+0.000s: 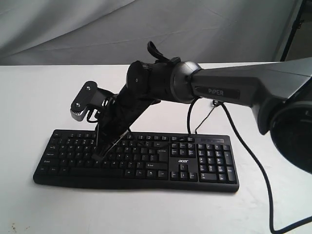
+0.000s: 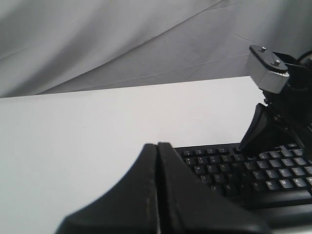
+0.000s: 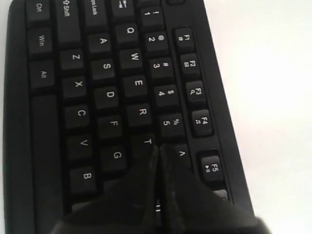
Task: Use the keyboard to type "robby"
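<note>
White table (image 1: pixel 29 97), black keyboard (image 1: pixel 195 165), right claw (image 3: pixel 157 147) pinched closed, tip by T key, left claw (image 2: pixel 157 145) closed, empty

- Exterior view: the right arm (image 1: pixel 234 85) runs off the frame edge. Its right gripper (image 1: pixel 101 152) blocks a strip of the keyboard (image 1: pixel 146 170). We can't tell which key the tip is on, and the legends are too small to read.
- Right wrist view: the right gripper (image 3: pixel 157 148) covers the keys past T. The keyboard (image 3: pixel 107 97) is cropped by the frame. We can't tell whether the tip touches a key.
- Left wrist view: the left gripper (image 2: pixel 157 146) hides part of the keyboard (image 2: pixel 253 180), which also runs off frame. The legends are blurred and we can't read them.
</note>
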Motion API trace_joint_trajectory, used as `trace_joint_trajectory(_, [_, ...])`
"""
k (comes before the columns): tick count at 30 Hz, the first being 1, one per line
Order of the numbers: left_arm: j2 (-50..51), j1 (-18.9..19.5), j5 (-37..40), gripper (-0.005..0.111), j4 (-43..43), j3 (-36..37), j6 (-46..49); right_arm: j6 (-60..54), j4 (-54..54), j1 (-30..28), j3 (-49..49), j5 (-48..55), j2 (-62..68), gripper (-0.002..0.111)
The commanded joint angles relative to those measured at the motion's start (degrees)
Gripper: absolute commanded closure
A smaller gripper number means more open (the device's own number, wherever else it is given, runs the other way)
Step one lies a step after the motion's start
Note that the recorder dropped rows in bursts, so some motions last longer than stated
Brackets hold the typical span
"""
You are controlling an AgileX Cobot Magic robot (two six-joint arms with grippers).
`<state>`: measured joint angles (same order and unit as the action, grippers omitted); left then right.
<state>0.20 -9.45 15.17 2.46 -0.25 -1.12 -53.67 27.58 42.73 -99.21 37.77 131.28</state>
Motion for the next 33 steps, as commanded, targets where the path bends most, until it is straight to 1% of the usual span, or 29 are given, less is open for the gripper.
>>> trace_joint_trajectory(1, [-0.2,-0.4,-0.3,0.107,0.3,0.2,-0.2,-1.0,0.5,-0.2,-0.9,0.9,0.3,0.108])
trace_joint_trajectory(14, [-0.2,-0.4,-0.3,0.107,0.3,0.2,-0.2,-2.7,1.5,-0.2,-0.9,2.7,0.6,0.108])
trace_joint_trajectory(33, [-0.2,-0.4,-0.3,0.107,0.3,0.2,-0.2,-3.2,1.1,-0.2,-0.9,0.7,1.1,0.108])
